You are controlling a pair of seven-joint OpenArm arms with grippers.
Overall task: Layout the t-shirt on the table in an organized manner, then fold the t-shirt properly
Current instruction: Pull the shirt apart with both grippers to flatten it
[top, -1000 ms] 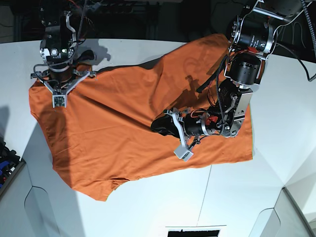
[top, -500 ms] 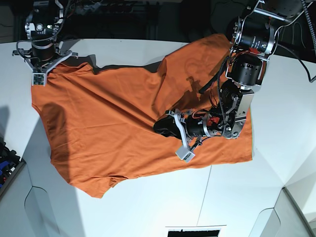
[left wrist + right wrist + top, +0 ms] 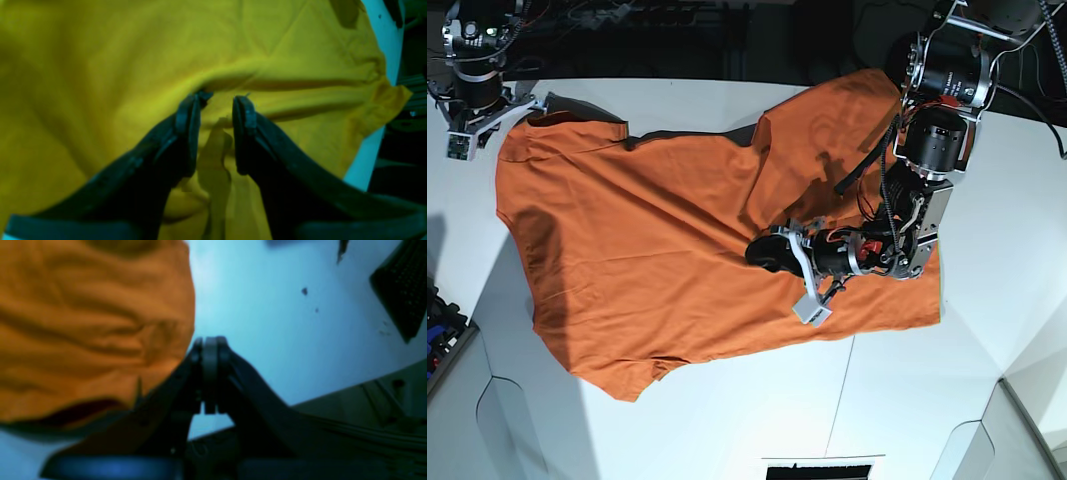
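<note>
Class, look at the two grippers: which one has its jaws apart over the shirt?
The left gripper. Its two fingers stand apart just above the orange shirt. The right gripper has its fingers pressed together beside the shirt's edge.

The orange t-shirt (image 3: 657, 260) lies spread across the white table (image 3: 727, 420), mostly flat but creased, one short sleeve pointing to the near edge, a raised fold running through its middle, and its far right corner reaching the table's back edge
</note>
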